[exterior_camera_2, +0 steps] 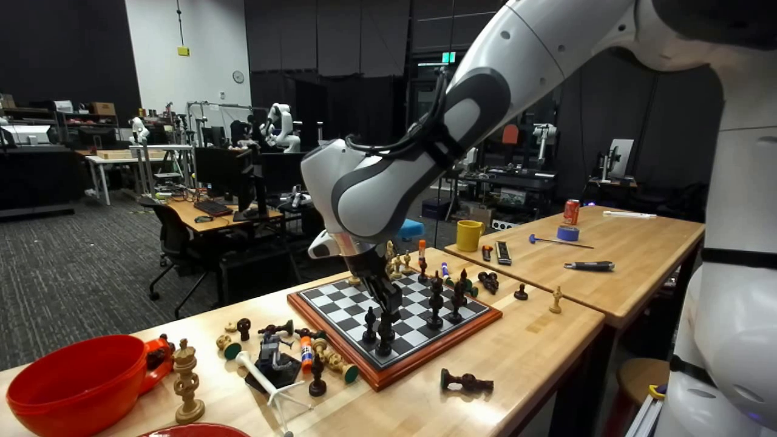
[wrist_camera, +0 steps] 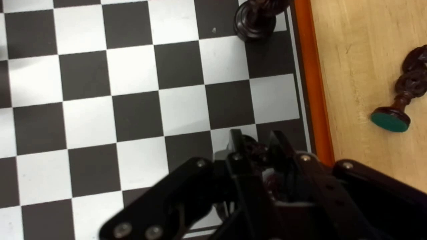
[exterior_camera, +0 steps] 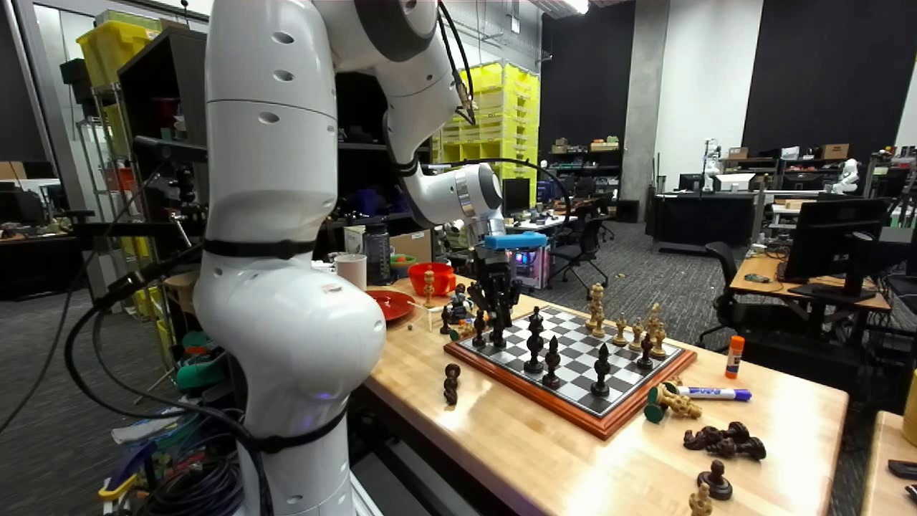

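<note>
One dark carved chess piece (wrist_camera: 259,151) is pinched in the tool (wrist_camera: 257,135), whose fingers are drawn in snugly on either side of it. It's upright over a square near one corner of the chessboard (wrist_camera: 135,73); whether its base actually touches the board can't really be made out. That part of the chessboard is kinda crowded: a dark corner piece (exterior_camera_2: 383,340) stands just beside the held one, and a dark edge piece (exterior_camera_2: 369,326) is close by too. Further along the chessboard's edge facing the robot arm (exterior_camera: 286,315) there's a tall dark chess piece (exterior_camera: 534,340), with light wooden pieces (exterior_camera: 620,332) bunched on the opposite side of the board.

Off the chessboard, a toppled dark piece (wrist_camera: 405,90) lies on the worktop (wrist_camera: 353,143) near the wooden frame, green underside showing. Past the end closest to the tool: a white mini tripod (exterior_camera_2: 256,372), an orange glue stick (exterior_camera_2: 306,355), a tall light chess piece (exterior_camera_2: 186,382) standing up, and a big red mug (exterior_camera_2: 79,388). Past the other end of the chessboard, it's a marker (exterior_camera: 716,393) lying flat and another glue stick (exterior_camera: 734,357) standing upright.
</note>
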Controlling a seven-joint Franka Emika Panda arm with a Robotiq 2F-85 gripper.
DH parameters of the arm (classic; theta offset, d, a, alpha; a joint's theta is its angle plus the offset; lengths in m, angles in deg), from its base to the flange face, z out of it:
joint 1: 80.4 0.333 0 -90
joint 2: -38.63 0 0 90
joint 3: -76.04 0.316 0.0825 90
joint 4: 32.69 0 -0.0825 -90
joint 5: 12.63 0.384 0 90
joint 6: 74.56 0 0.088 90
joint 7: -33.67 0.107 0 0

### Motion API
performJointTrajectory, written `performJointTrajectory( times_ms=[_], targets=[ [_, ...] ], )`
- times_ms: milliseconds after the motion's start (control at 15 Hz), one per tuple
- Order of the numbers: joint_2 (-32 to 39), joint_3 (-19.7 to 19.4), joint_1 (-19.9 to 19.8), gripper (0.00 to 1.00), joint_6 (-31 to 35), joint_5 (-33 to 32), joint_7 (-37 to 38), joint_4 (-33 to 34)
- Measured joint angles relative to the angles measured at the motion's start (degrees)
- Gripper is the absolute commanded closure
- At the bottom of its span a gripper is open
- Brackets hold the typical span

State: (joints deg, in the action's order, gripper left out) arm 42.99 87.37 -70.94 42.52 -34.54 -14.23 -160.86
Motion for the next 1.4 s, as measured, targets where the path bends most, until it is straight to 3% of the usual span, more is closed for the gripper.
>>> performJointTrajectory(
  times_ms=[1067, 1133, 1200, 1400],
  targets=[
    [0.3, 0.0, 0.0, 0.94, 0.0, -2.1, 0.1, 0.2],
    [0.4, 0.0, 0.0, 0.51, 0.0, -2.1, 0.1, 0.2],
    [0.4, 0.0, 0.0, 0.50, 0.0, -2.1, 0.1, 0.3],
    [0.6, 0.0, 0.0, 0.34, 0.0, -2.1, 0.1, 0.4]
  ],
)
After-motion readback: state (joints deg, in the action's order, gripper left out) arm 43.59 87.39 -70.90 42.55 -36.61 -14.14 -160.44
